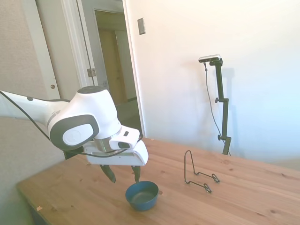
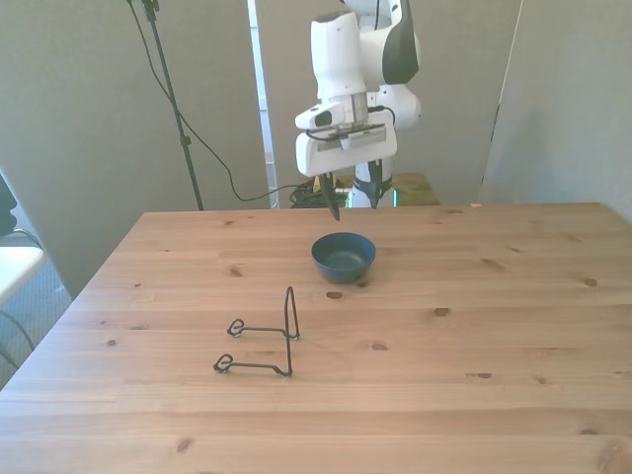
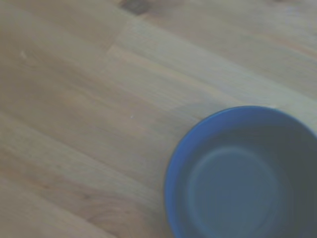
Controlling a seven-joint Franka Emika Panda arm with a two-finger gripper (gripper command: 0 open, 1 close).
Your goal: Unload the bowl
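Side view shows the white arm's two-finger tool [image 1: 123, 174] hanging above the wooden counter [image 1: 253, 197], its two dark fingers [image 1: 109, 174] pointing down and spread apart with nothing between them. The small round dark teal-blue bowl [image 1: 142, 195] sits upright on the counter just beside the fingers, slightly below them and toward the camera; one fingertip hangs near the bowl's rim, and whether it touches cannot be told from here. The bowl's inside looks bare. The thin black wire stand [image 1: 198, 172] rests on the counter well apart from the bowl, on the side away from the arm, with its tall loop upright and its two feet stretched along the wood.

From the front view the tool [image 2: 352, 197] hovers behind the bowl [image 2: 344, 257], its fingers open and clear of the rim, gripping nothing. The bowl stands alone on the wooden counter [image 2: 513, 336], near the middle of its far half. The wire stand [image 2: 263, 340] lies nearer the camera and toward the front view's left, apart from the bowl, with bare wood between them.

Close up, the wrist view catches part of the bowl [image 3: 242, 173], a blurred blue rim around a darker flat bottom, resting on pale wood grain [image 3: 89, 114].
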